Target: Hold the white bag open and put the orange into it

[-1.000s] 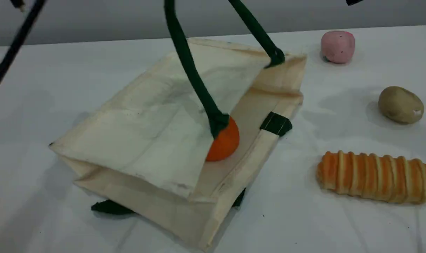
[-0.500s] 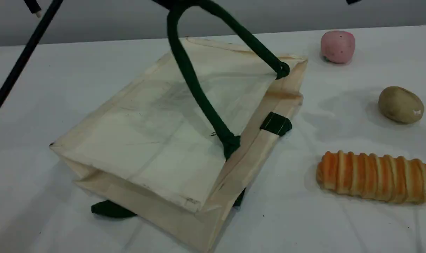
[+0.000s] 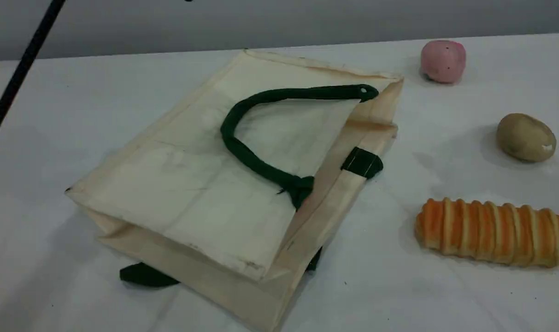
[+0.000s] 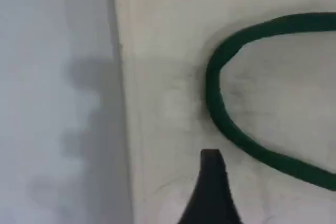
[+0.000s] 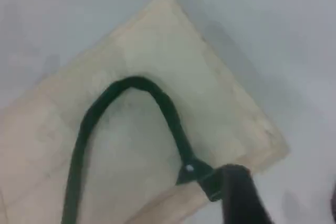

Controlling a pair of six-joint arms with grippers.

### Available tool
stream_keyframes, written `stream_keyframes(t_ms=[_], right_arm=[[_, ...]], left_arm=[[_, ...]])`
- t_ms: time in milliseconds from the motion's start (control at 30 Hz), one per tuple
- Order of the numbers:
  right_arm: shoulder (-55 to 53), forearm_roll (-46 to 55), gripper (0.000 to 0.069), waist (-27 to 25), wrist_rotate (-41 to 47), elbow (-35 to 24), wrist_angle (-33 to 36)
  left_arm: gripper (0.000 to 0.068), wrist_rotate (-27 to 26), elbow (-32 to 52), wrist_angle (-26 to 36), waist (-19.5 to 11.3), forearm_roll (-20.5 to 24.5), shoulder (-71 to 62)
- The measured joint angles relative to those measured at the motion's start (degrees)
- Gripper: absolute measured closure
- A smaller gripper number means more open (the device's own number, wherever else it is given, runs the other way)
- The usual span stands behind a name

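1. Left hand [image 4: 211, 187]: one dark fingertip shows, over the white bag [image 4: 168, 35] and just beside the bend of the green handle [image 4: 210, 93]. Nothing is on it. I cannot tell whether the jaws stand wide or narrow.
2. Right hand [image 5: 239, 195]: one fingertip shows, just beside the handle's knotted end at the bag's mouth edge. It grips nothing that can be seen, and the jaw width cannot be told. Neither hand appears in the scene view.
3. Change: a second ago the handle [image 3: 256, 166] rose taut out of the top of the view, lifting the upper panel, and the orange showed in the mouth. Half a second ago the handle was still raised. Now it lies slack in a loop on the panel and the mouth has dropped shut. The orange is hidden; it was last seen inside, near the mouth.
4. The white bag [image 3: 191, 184] lies flat on the table [image 3: 53, 115], skewed to the table's edges. Its mouth faces right, and the mouth edge runs from far right to near centre. The handle loop is folded back leftward, away from the mouth.
5. Edges: a green strap tab [image 3: 362, 162] sits on the mouth edge. A second handle [image 3: 143, 273] pokes out from under the near-left side. The bag's near corner reaches the bottom of the view.
6. Room: a bare strip of table separates the mouth from the bread loaf [image 3: 493, 232], potato [image 3: 526, 137] and pink ball [image 3: 443, 61], all unmoved. There is broad bare table to the left, under a dark bar [image 3: 21, 69] at top left.
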State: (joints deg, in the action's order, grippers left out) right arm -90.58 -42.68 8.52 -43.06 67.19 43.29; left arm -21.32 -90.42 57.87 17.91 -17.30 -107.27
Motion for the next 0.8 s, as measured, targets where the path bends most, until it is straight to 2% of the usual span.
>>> stream_keyframes(t_ms=[167,333,467,567,667,800], right_arm=[[4.28,4.23,0.0461,0.00,3.44,-0.05,0.42],[9.69,5.94,0.0498,0.00,5.76,-0.05,0.51],[15.03,7.27,0.0542,0.00,6.85,-0.05,-0.50],[19.42,8.61,0.0601,0.00,7.36,-0.05,-1.66],[23.79,11.76,0.0662,0.00,9.96,-0.05,-1.61],[29.37,16.13,0.0680,0.00,13.58,-0.05,-1.47]], left_arm=[[0.0353,2.72,0.00,-0.12,0.00,0.97,3.28],[0.0533,5.89,0.00,-0.12,0.11,0.92,8.14],[0.0649,7.39,0.00,-1.58,1.97,2.72,13.35],[0.0677,10.28,0.00,-3.06,4.93,7.15,17.48],[0.0681,14.97,0.00,-4.22,8.73,13.60,21.30],[0.0681,20.48,0.00,-3.15,12.60,21.68,25.32]])
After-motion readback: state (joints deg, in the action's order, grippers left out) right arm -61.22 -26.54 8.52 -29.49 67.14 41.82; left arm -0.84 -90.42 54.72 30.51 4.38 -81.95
